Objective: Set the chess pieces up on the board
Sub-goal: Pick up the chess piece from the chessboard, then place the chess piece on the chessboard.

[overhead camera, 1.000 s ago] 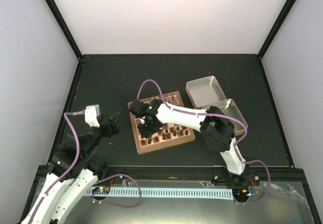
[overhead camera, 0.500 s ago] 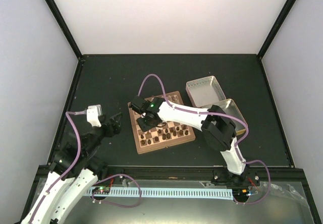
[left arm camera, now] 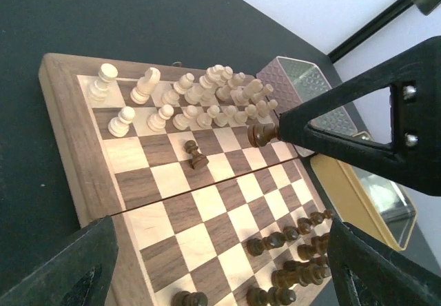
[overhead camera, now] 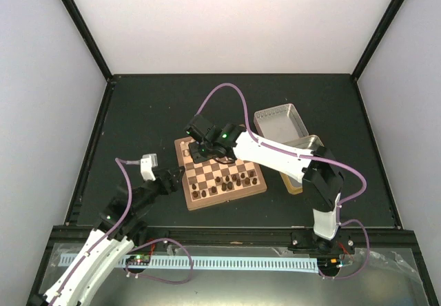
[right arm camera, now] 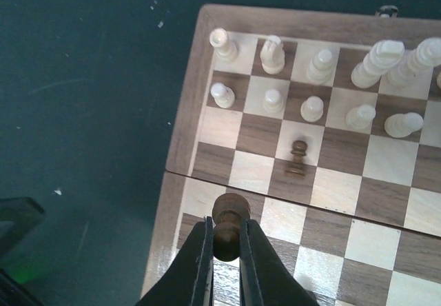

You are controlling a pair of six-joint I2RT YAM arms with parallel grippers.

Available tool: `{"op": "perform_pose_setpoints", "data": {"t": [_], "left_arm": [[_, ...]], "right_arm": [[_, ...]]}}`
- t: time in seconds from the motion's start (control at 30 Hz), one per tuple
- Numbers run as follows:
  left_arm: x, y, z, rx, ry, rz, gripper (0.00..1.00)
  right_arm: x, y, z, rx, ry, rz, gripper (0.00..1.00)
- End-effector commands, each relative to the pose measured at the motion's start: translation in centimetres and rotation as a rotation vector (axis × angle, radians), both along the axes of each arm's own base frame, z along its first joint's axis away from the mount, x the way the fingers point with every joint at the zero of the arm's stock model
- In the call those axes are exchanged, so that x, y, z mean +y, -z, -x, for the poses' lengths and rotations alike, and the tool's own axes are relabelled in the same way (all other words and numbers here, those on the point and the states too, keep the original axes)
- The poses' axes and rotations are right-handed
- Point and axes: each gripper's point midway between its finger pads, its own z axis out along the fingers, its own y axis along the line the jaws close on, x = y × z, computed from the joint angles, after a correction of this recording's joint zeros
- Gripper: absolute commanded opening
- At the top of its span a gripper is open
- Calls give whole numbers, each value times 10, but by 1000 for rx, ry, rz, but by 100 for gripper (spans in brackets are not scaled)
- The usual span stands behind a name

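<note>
Holding a dark pawn by its stem, the right gripper has its jaws pinched almost together, and the pawn's head shows above the tips. It hangs over the board by the left rim, probably bound for the dark side.
Cream pieces: two ranks, far edge, upright.
Dark pieces: near edge, partly ranked.
Fallen pawn: dark, lying beside the cream pawns, misplaced.
Left gripper: wide, empty, just off the board's near-left corner.

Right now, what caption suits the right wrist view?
Right gripper holds a dark chessman over the board, near cream pieces.
</note>
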Motion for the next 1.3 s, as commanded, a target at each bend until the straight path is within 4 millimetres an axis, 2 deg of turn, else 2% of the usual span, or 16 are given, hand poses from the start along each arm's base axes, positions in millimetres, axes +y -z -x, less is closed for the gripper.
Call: {"op": "perform_pose_setpoints", "data": {"t": [0.0, 0.1, 0.3, 0.43, 0.67, 0.9, 1.27], "left_arm": [[-9, -23, -6, -56, 17, 106, 85], [-8, -17, -9, -19, 1, 84, 84], [0, -6, -13, 49, -43, 15, 84], [1, -5, -14, 51, -49, 7, 84], [3, -6, -15, 42, -58, -7, 85], [3, -1, -16, 55, -56, -22, 85], [4, 0, -16, 57, -59, -36, 86]], "right_arm": [[-2, -9, -3, -23, 25, -25, 5], [-6, 4, 2, 11, 3, 20, 5], [-29, 47, 22, 116, -55, 195, 6], [-36, 63, 33, 164, -108, 253, 6], [-38, 78, 47, 220, -180, 314, 7], [-30, 88, 61, 250, -255, 345, 9], [-32, 87, 61, 250, -252, 367, 15]]}}
